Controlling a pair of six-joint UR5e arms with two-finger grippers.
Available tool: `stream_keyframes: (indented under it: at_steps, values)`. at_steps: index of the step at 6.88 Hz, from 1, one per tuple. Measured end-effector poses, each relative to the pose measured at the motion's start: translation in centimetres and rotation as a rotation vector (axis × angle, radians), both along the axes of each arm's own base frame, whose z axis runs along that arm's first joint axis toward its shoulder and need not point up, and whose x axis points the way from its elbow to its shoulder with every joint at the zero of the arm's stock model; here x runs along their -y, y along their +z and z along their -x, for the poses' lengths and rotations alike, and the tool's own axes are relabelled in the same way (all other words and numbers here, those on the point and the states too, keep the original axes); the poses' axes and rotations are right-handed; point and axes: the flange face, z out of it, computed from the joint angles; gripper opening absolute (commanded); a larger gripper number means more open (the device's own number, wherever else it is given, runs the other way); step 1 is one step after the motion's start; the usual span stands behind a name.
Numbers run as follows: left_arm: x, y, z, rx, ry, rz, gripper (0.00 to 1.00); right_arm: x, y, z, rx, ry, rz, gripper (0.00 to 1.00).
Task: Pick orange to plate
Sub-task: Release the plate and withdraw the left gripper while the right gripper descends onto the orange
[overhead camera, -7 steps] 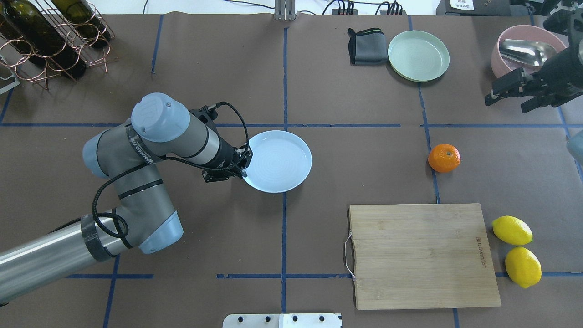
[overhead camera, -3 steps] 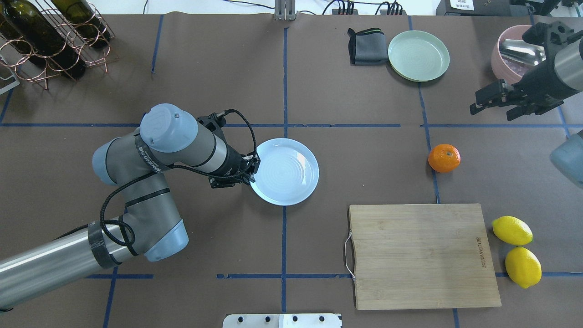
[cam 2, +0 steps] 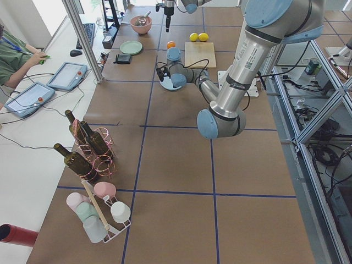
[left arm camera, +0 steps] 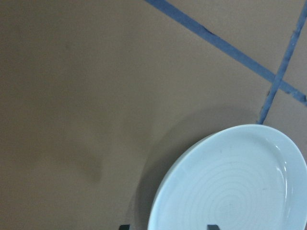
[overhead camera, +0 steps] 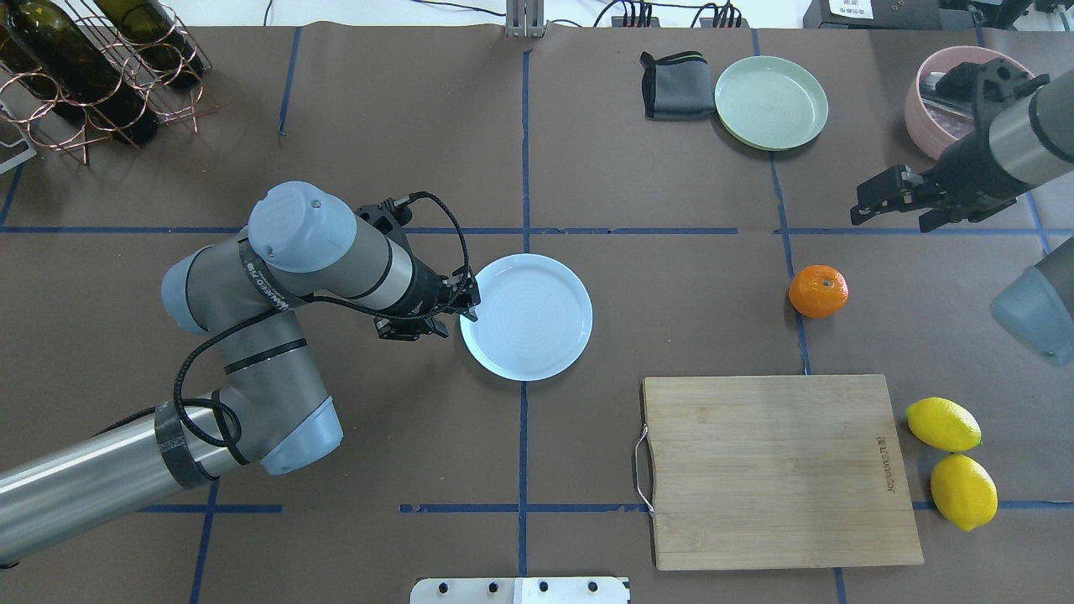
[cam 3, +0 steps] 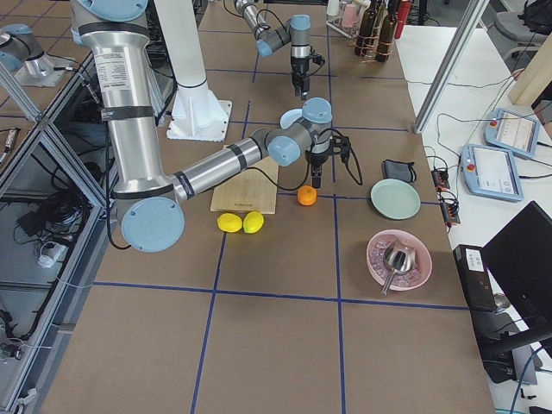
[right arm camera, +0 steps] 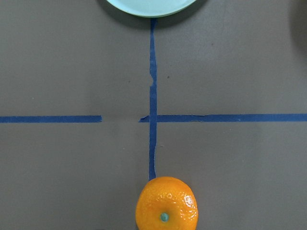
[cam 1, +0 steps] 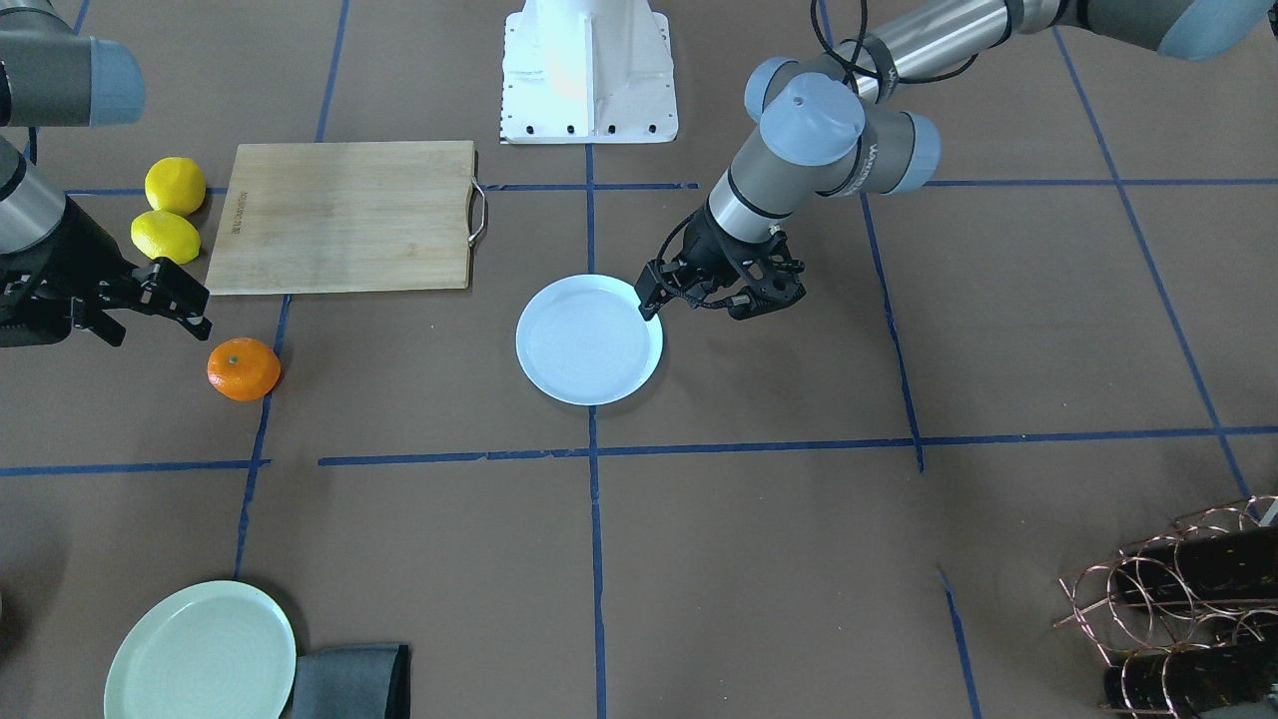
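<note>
The orange (overhead camera: 818, 291) sits on a blue tape line to the right, alone on the brown table; the right wrist view shows the orange (right arm camera: 166, 203) bottom centre. My right gripper (overhead camera: 889, 220) hovers open just beyond it, holding nothing. The bluish-white plate (overhead camera: 526, 317) lies flat near the table's middle. My left gripper (overhead camera: 467, 311) stands open at the plate's left rim. In the left wrist view the plate (left arm camera: 230, 187) has its rim between the spread fingertips.
A wooden cutting board (overhead camera: 776, 470) lies near the front right, with two lemons (overhead camera: 944, 424) beside it. A pale green plate (overhead camera: 771, 102) and a grey cloth (overhead camera: 675, 85) are at the back. A pink bowl (overhead camera: 927, 117) is far right, a bottle rack (overhead camera: 92, 75) far left.
The left gripper carried the plate a little rightward and nearer, set it flat and let go. The right gripper came leftward and down toward the orange.
</note>
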Motion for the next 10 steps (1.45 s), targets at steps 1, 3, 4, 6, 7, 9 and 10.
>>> stream_keyframes:
  at_steps: [1, 3, 4, 6, 7, 9, 10]
  values:
    - [0.1, -0.7, 2.0, -0.002, -0.016, -0.016, 1.0, -0.4, 0.3, 1.7, -0.027, -0.009, -0.014, 1.0]
    - [1.2, -0.9, 4.7, 0.017, -0.057, -0.061, 1.0, -0.2, 0.9, 4.6, -0.056, -0.025, -0.024, 1.0]
    - [2.3, -0.6, 6.0, 0.029, -0.104, -0.081, 1.0, 0.1, 2.1, 6.0, -0.063, -0.031, -0.036, 1.0]
    - [4.2, 1.5, 8.3, 0.067, -0.166, -0.078, 1.0, 0.6, 4.6, 7.7, -0.067, -0.037, -0.051, 1.0]
    - [4.8, 2.0, 9.2, 0.076, -0.181, -0.075, 1.0, 0.6, 4.9, 8.4, -0.067, -0.045, -0.052, 1.0]
    - [5.7, 2.3, 10.4, 0.081, -0.194, -0.069, 1.0, 0.9, 5.0, 9.4, -0.07, -0.055, -0.05, 1.0]
    - [5.9, 2.3, 10.8, 0.076, -0.187, -0.062, 1.0, 0.9, 5.4, 9.5, -0.074, -0.056, -0.045, 1.0]
